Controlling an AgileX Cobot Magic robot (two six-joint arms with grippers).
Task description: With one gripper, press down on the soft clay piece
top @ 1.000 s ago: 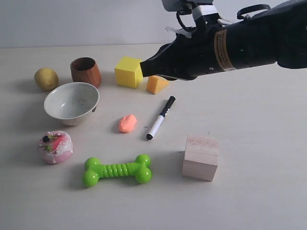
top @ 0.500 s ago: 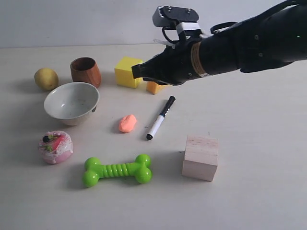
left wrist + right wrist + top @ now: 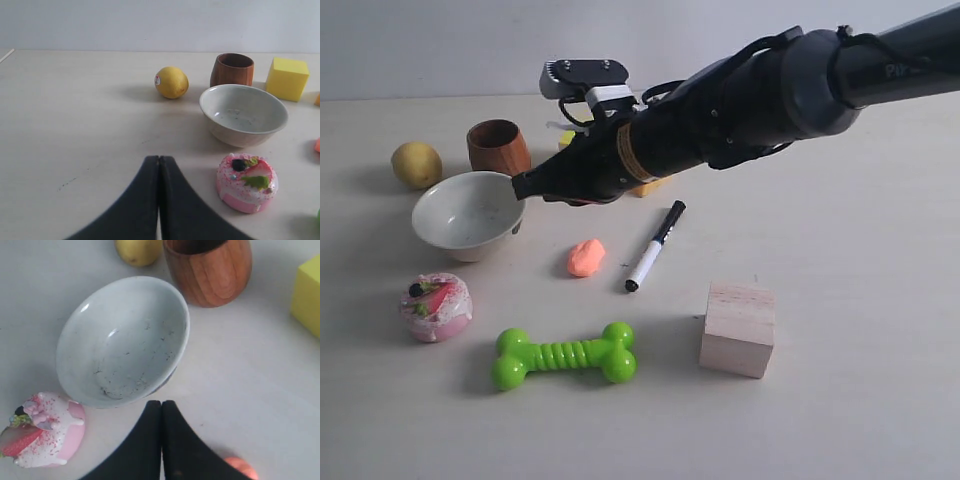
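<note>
Two fingers pressed tight together, your right gripper (image 3: pixel 526 187) hovered beside the bowl (image 3: pixel 460 215) — apart from the soft clay piece (image 3: pixel 586 257); your left gripper (image 3: pixel 159 160) was likewise closed.

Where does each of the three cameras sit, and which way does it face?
Exterior view: off the arms, raised, looking down across the table; shows the right arm stretched across, right gripper near the bowl.
Left wrist view: low on the left arm, looking across at bowl, wooden cup and cake toy; shows the shut left gripper.
Right wrist view: on the right arm, looking steeply down at the bowl and soft clay piece; shows that gripper shut.
All three share the bowl.
</note>
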